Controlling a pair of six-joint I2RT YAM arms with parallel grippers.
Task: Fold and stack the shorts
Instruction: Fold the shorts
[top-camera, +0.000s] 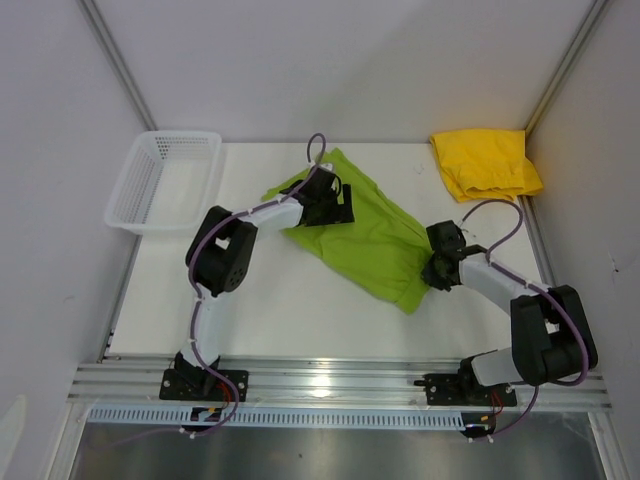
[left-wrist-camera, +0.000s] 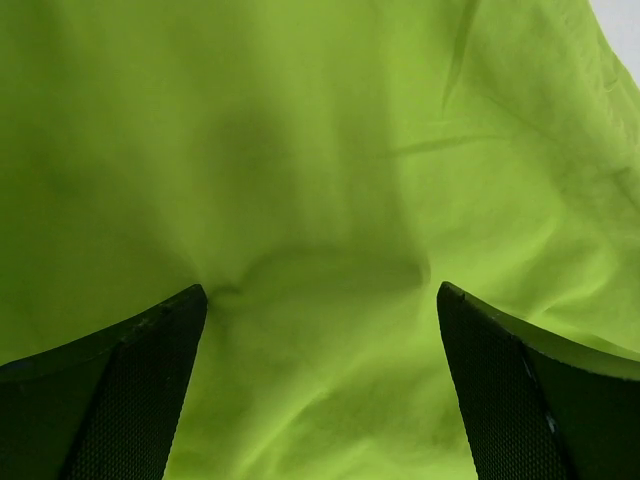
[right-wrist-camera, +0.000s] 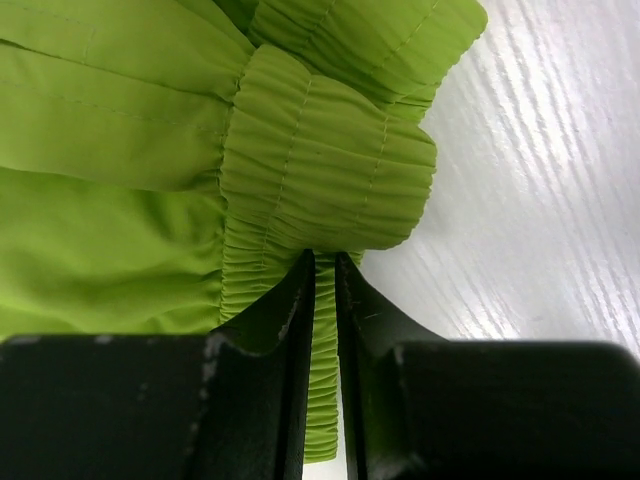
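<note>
Lime green shorts (top-camera: 355, 235): loosely spread across table centre, long axis from 11 to 4 o'clock, apparently not yet folded; the right gripper (right-wrist-camera: 325, 262) pinches their gathered waistband at the 4 o'clock end, jaws nearly shut, while the left gripper (left-wrist-camera: 320, 300) sits over the 11 o'clock end, jaws wide apart, holding nothing. Yellow shorts (top-camera: 485, 163): folded compactly in the 1 o'clock corner, well apart, so stacking looks undone. Open room: bare table (top-camera: 280, 310) from 6 to 8 o'clock; white mesh basket (top-camera: 165, 180) at 10 o'clock; side wall (top-camera: 590, 200) close beside the yellow pair.
</note>
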